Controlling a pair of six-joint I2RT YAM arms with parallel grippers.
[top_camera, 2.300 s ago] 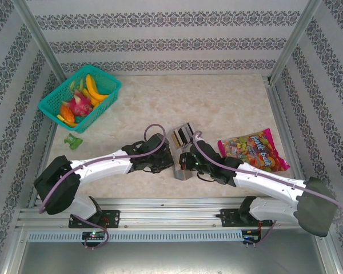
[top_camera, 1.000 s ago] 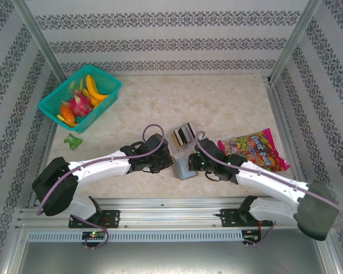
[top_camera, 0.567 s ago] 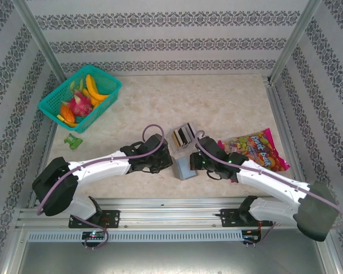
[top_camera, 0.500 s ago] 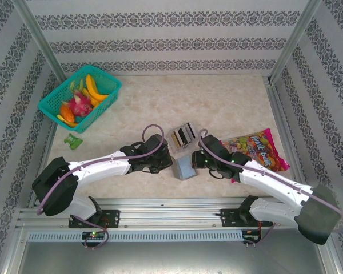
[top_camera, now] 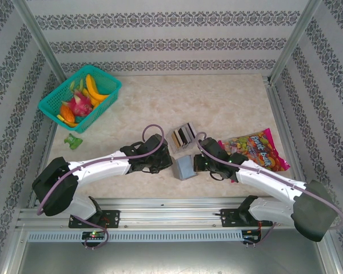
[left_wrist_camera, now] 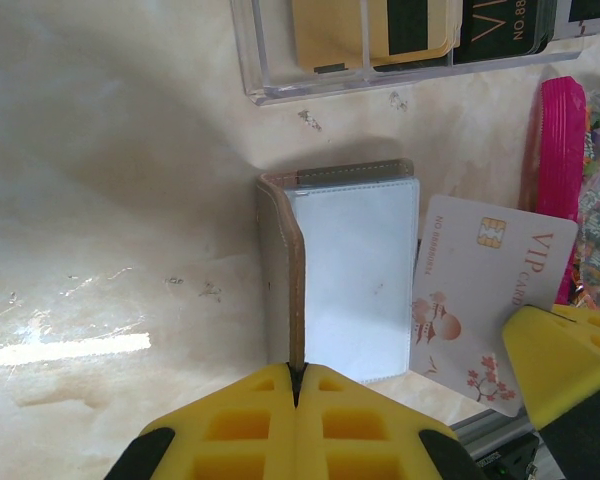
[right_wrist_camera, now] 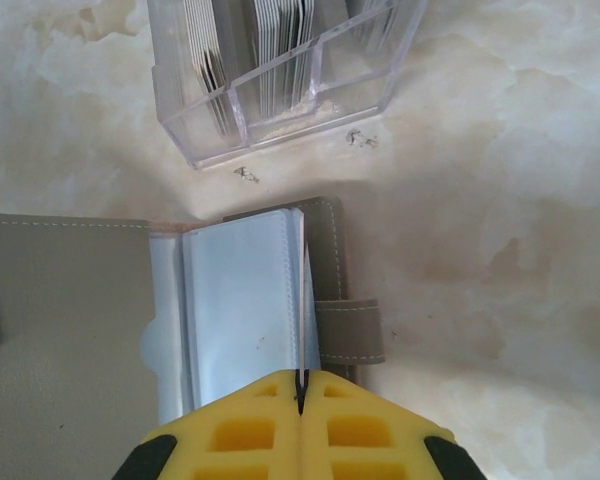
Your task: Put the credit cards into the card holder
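The card holder (top_camera: 184, 167) lies open between the two arms, grey with clear sleeves (left_wrist_camera: 355, 270). My left gripper (left_wrist_camera: 296, 375) is shut on its raised cover, which I see edge-on. My right gripper (right_wrist_camera: 302, 378) is shut on a pale credit card (left_wrist_camera: 480, 290) printed with VIP and a chip. That card stands on edge (right_wrist_camera: 302, 320) at the right side of the sleeves (right_wrist_camera: 240, 300), beside the holder's strap (right_wrist_camera: 348, 330). More credit cards (left_wrist_camera: 380, 25), tan and dark, stand in the clear tray (top_camera: 184, 135) just beyond the holder.
A colourful candy bag (top_camera: 253, 149) lies to the right of the holder, close to the right arm. A teal basket (top_camera: 80, 97) of toy fruit sits at the far left, with a small green item (top_camera: 73, 141) below it. The table's metal front rail (top_camera: 171, 214) is near.
The right gripper, with its card, has drawn back a little to the right and come down beside the holder. The left gripper has kept its hold and place.
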